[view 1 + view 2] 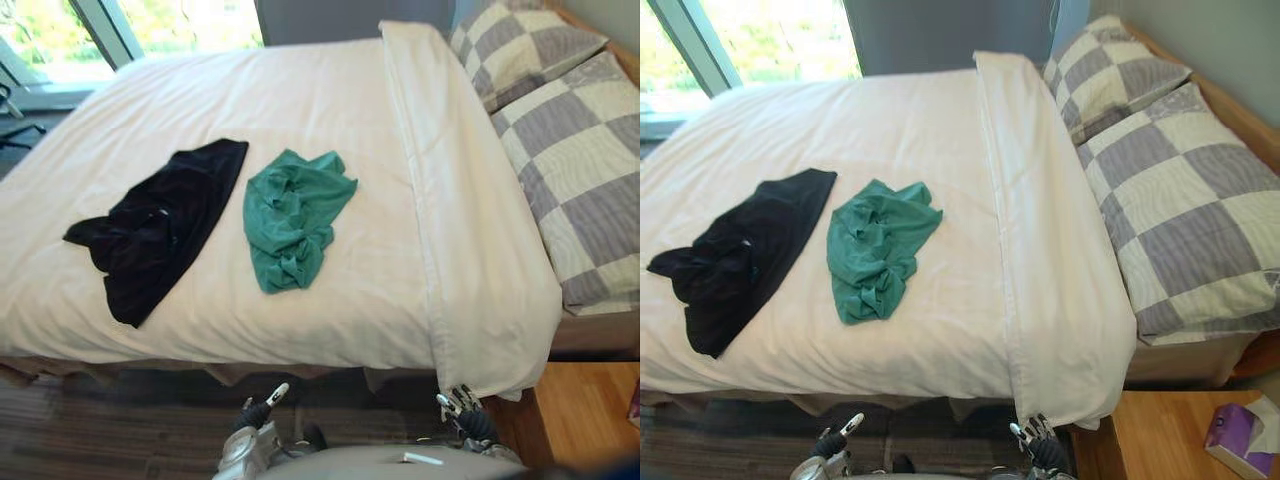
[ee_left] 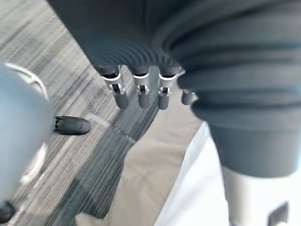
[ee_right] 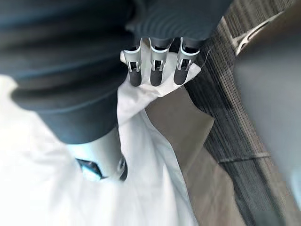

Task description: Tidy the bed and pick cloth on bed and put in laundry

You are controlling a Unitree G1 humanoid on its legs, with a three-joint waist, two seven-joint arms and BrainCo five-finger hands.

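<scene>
On the bed (image 1: 300,90), a black cloth (image 1: 160,230) lies just beside a green cloth (image 1: 295,215); below its near edge, the left hand (image 1: 258,410) and right hand (image 1: 460,403) hang, fingers straight.

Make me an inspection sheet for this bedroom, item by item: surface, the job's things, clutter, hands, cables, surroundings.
Surface: white duvet lies mostly smooth on the bed, with its top edge folded back beside the pillows.
Job's things: black cloth and green cloth lie crumpled side by side on the duvet.
Clutter: two checked pillows sit at the head of the bed. A purple tissue box sits on a wooden surface beside it.
Hands: left hand is open, low over the carpet. Right hand is open, by the duvet's near corner.
Cables: nothing seen.
Surroundings: window beyond the bed; grey striped carpet in front of it.
</scene>
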